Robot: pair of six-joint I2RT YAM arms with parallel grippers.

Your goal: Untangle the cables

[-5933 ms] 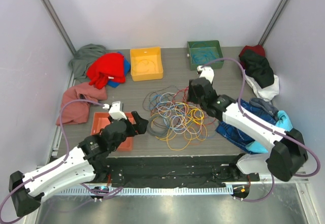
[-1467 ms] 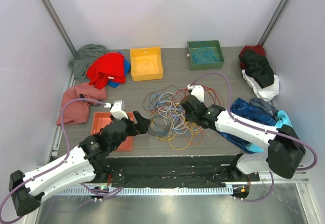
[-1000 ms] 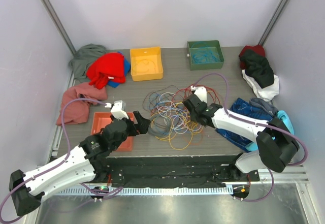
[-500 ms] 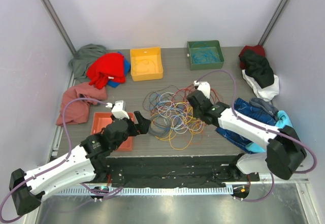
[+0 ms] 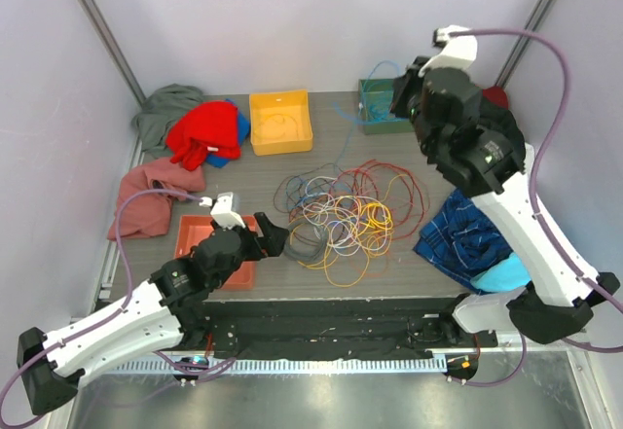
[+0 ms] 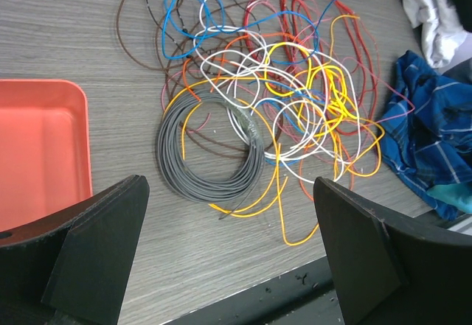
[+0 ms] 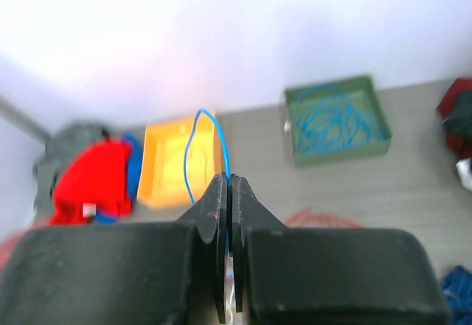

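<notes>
One at a time, apparently: clamped the right pincer (image 7: pixel 227 181) fully shut on a blue cable (image 7: pixel 189 155), high over the far tabletop (image 5: pixel 331 144), to draw it from the cables (image 6: pixel 280 111) heaped mid-tabletop; held the left pincer (image 6: pixel 228 189) wide, empty, low beside them.

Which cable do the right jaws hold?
The blue cable, pinched by the right gripper, jaws shut, above the table; the other cables lie heaped on it.
</notes>
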